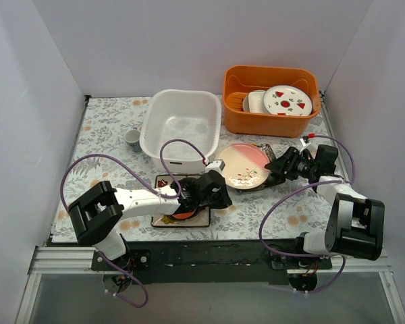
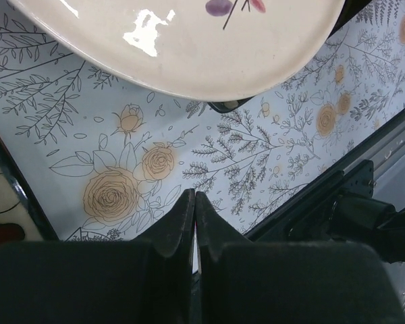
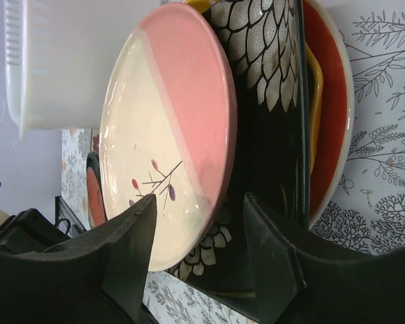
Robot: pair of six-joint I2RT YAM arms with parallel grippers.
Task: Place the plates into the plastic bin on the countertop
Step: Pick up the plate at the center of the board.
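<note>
right gripper (image 3: 199, 202) straddling pink-and-cream plate (image 3: 165, 115) rim, left gripper (image 2: 194, 197) closed just short

light bright, even | shadows soft | glare on plate (image 2: 182, 54)

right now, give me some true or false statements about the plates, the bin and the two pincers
1. The white bin has no plate in it. True.
2. The left pincer is holding a plate. False: it is shut on nothing, with the countertop showing beyond it.
3. The pink and cream plate lies on top of the stack. True.
4. The right pincer is shut. False: it is open, its jaws apart and facing the edge of the pink and cream plate.
5. The small cup lies inside the white bin. False: it stands on the countertop just left of the bin.
</note>
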